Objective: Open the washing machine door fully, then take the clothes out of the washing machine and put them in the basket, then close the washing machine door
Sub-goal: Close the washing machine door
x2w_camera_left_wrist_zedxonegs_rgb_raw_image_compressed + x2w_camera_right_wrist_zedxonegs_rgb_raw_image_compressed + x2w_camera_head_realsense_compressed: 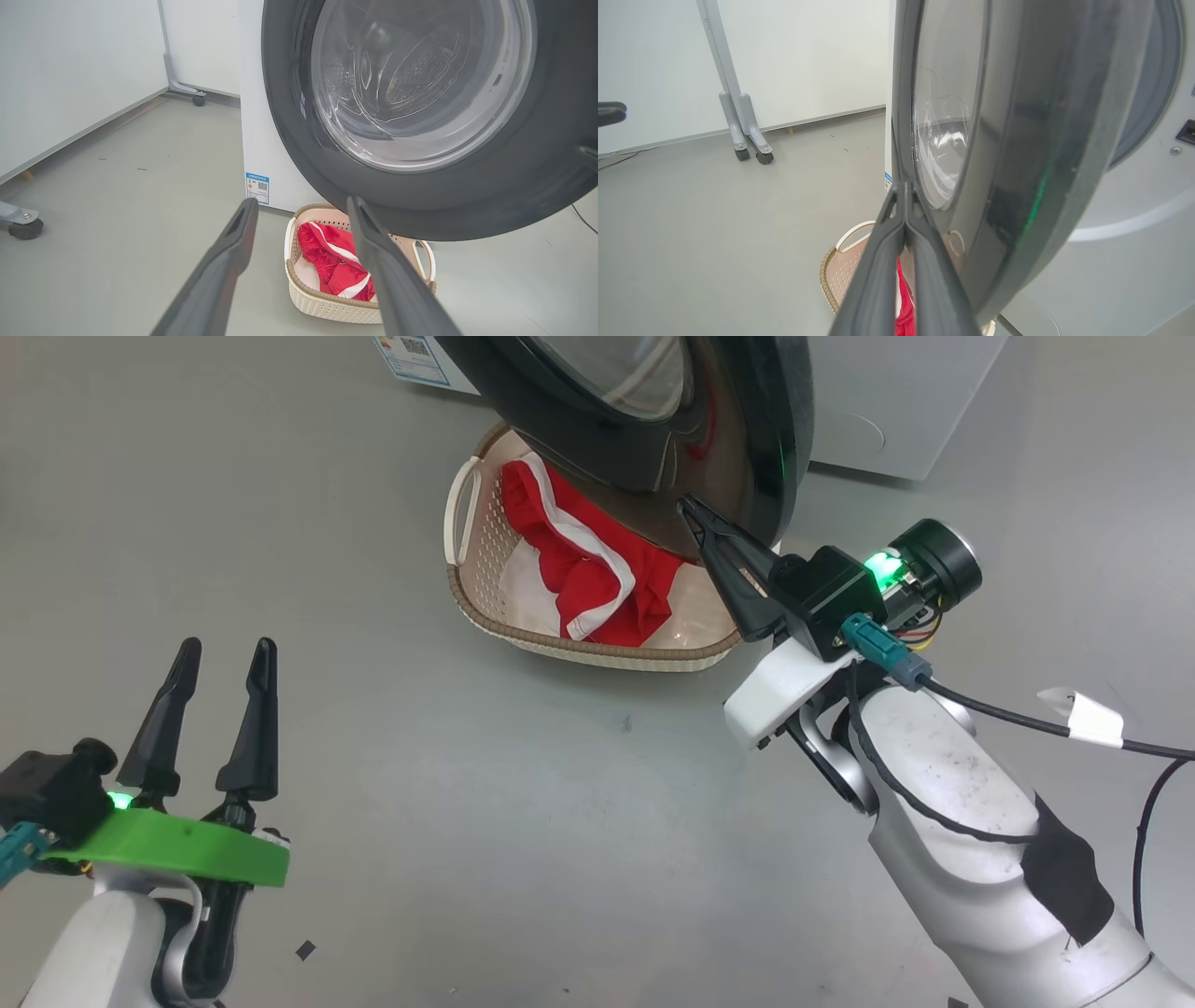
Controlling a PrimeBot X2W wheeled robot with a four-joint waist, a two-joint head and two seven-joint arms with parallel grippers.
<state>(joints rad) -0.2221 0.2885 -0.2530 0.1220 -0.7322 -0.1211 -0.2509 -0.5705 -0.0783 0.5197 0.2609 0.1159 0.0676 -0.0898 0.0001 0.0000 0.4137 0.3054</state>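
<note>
The washing machine door (747, 429) stands swung out from the washing machine (266, 140), hanging over the far part of the basket (597, 653) on the floor. The clothes (579, 560) lie inside it, red with white trim over a white piece.

My left wrist view meets the door (420, 200) nearly face on: a wide black rim round the clear bowl, with a blue label (258, 188) low on the cabinet beside it. My right wrist view catches the door (1017, 163) edge on, with the white front of the machine (1134, 261) behind it and a wheeled grey stand (742, 126) off by the wall. The door hides much of the basket (840, 275) there.

My right gripper (689, 507) has its fingers pressed together on nothing, tips at the door's lower rim; I cannot tell whether they touch it. My left gripper (229, 649) is spread wide and empty, well apart from the basket.
</note>
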